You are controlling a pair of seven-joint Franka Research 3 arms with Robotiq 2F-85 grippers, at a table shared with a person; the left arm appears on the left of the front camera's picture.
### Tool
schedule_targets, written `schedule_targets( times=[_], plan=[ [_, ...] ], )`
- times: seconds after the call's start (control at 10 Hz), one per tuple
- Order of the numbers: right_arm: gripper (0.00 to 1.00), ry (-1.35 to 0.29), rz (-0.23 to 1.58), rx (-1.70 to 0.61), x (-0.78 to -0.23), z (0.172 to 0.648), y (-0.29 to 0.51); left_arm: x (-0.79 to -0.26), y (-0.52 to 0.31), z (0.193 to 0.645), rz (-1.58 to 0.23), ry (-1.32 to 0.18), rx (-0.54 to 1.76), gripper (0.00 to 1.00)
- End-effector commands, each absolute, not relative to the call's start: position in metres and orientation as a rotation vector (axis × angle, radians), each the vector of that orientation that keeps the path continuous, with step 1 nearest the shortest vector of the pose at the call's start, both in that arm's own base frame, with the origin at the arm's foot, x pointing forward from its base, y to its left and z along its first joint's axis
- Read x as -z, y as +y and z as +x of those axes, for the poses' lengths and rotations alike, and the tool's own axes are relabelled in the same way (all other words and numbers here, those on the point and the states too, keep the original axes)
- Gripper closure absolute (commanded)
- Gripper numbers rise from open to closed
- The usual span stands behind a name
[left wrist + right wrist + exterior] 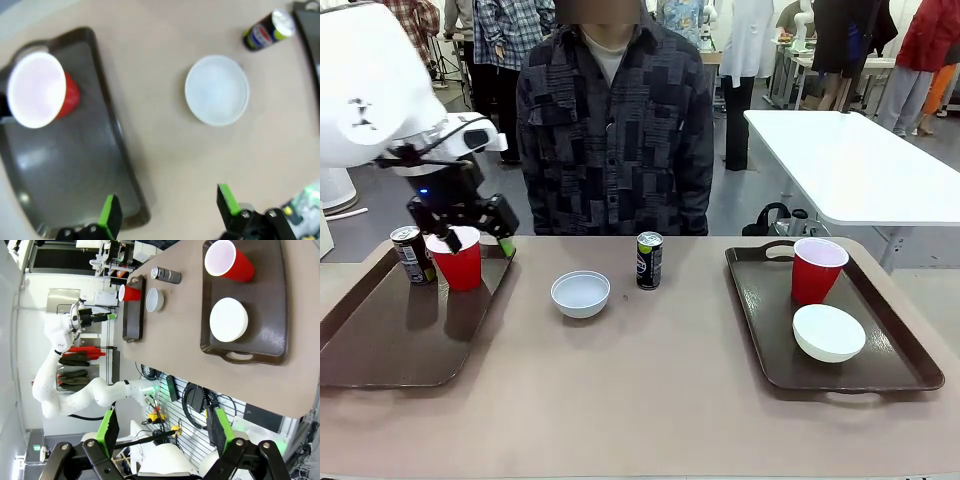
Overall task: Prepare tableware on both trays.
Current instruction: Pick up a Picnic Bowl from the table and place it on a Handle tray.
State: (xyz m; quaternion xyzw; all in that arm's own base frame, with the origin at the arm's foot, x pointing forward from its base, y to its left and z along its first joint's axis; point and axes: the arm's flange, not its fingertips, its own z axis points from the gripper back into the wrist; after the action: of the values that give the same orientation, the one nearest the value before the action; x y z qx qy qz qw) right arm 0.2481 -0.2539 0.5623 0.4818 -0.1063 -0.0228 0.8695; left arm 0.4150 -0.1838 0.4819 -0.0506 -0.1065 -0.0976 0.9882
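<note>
Cup (458, 260) stands near the open fingers (110, 216) of left gripper (480, 240), not between them; right gripper (162, 429) is open too, empty.

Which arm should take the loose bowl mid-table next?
Left, likely. The open left gripper hangs above the left tray; the pale bowl lies nearer that tray, which has none yet.

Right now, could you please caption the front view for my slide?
Left arm's fingers open above the left tray by red cup; bowl, can wait mid-table.
</note>
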Motion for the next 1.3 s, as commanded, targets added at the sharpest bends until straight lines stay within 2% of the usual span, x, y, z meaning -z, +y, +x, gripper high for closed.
schedule_targets(
  times=[0.0,0.1,0.6,1.0,1.2],
  plan=[
    [0.03,-0.230,1.017,0.038,-0.563,0.247,-0.254,-0.474,-0.197,0.425,-0.039,-0.231,0.161,0.00],
    [0.03,-0.230,1.017,0.038,-0.563,0.247,-0.254,-0.475,-0.187,0.411,-0.061,-0.196,0.206,0.00],
    [0.03,-0.230,1.017,0.038,-0.563,0.247,-0.254,-0.474,-0.194,0.421,-0.076,-0.217,0.195,0.00],
    [0.03,-0.230,1.017,0.038,-0.563,0.247,-0.254,-0.422,-0.256,0.501,0.004,-0.313,0.076,0.00],
    [0.03,-0.230,1.017,0.038,-0.563,0.247,-0.254,-0.393,-0.264,0.519,0.009,-0.282,0.046,0.00]
  ],
)
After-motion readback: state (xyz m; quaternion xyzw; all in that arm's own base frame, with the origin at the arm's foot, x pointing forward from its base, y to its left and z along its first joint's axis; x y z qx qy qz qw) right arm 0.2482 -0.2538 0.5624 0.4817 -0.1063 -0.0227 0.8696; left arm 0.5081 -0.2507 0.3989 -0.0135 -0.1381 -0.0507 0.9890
